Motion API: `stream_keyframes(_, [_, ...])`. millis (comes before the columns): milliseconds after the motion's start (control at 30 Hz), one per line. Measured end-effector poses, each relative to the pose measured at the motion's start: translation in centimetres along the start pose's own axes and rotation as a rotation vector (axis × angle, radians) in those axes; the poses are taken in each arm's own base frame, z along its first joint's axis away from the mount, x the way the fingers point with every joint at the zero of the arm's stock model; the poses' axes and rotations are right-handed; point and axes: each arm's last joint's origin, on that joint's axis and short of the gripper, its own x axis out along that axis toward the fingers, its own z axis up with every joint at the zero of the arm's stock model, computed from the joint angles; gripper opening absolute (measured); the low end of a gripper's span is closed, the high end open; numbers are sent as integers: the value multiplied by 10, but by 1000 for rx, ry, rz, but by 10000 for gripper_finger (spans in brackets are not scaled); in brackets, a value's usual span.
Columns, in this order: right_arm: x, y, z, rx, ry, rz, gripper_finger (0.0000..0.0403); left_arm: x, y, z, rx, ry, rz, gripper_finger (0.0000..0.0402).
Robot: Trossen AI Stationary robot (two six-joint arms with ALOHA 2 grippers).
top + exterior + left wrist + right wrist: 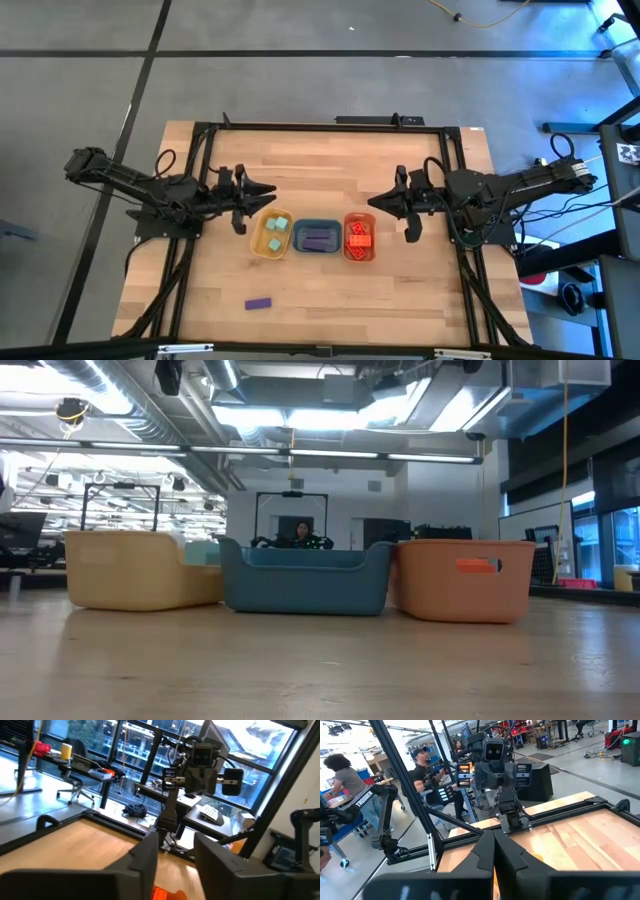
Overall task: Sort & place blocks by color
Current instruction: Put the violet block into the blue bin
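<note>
High view: last purple bar (259, 303) lies loose on the counter (420, 290) front-left of the trays, long axis probably across, nearer my left gripper (268, 190), jaws part-open and empty; right gripper (377, 201) closed, empty.

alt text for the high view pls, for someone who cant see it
Seen from above, three small trays sit in a row on a wooden table: a yellow tray with mint-green cubes, a blue tray with purple bars, and an orange tray with orange-red bricks. One loose purple bar lies nearer the front edge. The left pincer and right pincer hover on either side, holding nothing.
</note>
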Motion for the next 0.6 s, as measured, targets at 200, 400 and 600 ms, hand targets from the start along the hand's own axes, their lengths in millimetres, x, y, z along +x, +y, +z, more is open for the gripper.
stream_keyframes(200, [0, 0, 0, 0, 0, 0, 0, 0, 0, 0, 17, -3, 11, 173])
stream_keyframes(400, [0, 0, 0, 0, 1, 0, 0, 0, 0, 0, 17, -3, 10, 183])
stream_keyframes(600, [0, 0, 0, 0, 1, 0, 0, 7, -13, 18, 42, 84, -31, 182])
